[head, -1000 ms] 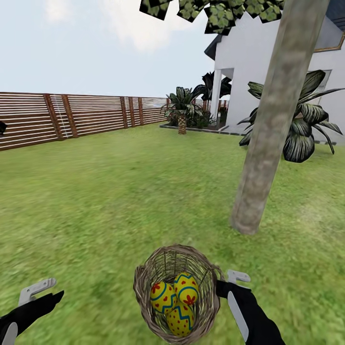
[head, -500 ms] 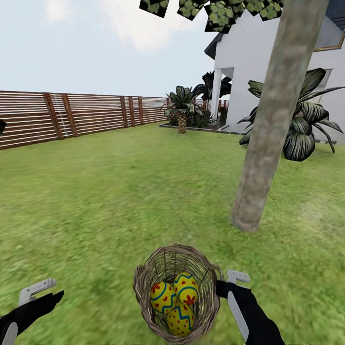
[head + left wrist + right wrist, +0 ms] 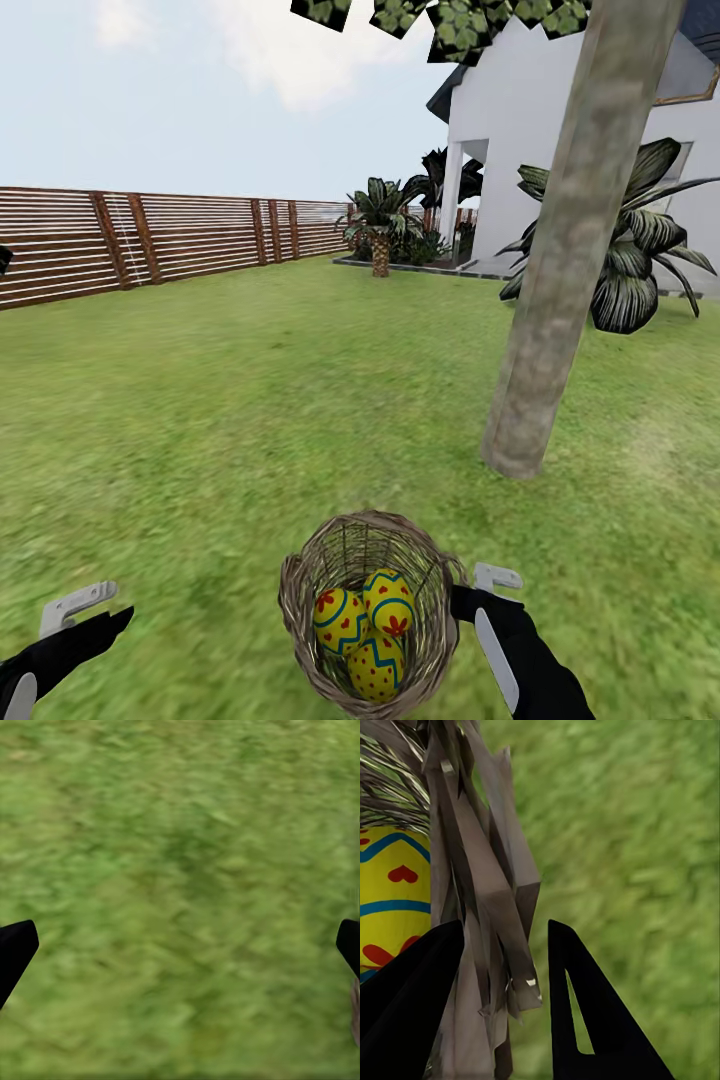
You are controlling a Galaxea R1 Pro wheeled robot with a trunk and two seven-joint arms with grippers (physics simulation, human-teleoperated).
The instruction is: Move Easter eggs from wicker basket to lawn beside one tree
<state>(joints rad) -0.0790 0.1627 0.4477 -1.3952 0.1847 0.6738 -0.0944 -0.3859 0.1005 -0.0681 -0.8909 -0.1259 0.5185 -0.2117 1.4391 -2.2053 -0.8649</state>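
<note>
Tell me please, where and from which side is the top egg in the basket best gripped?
Probably from above, through the open mouth of the wicker basket. Grip the top egg across its narrow middle: it lies uppermost, while woven walls close every side. The left claw is free; the right claw pinches the rim.

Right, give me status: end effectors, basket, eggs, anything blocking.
Right end effector clamped on wicker basket rim; left end effector open over lawn. Three Easter eggs in basket. Tree ahead-right, nothing between.

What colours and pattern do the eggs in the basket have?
The eggs are yellow with blue zigzag bands and red marks, clearest in the head view.
</note>
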